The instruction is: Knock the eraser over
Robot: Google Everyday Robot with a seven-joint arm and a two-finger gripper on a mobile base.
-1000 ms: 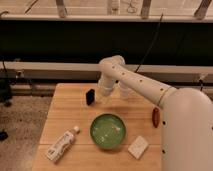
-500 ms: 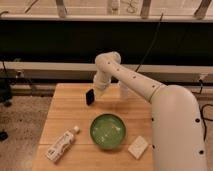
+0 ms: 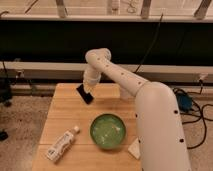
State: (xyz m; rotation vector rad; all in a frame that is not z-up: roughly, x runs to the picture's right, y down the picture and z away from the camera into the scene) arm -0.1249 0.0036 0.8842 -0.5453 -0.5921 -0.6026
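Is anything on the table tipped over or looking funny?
Yes. The black eraser leans at a slant near the table's far edge, right under the end effector. A white bottle lies on its side at the front left. The green bowl sits normally.

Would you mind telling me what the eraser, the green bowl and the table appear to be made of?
Eraser, at the gripper: matte black, probably rubber; no shine. Green bowl: likely plastic or glazed ceramic; soft sheen. Table: light wood, plank lines visible.
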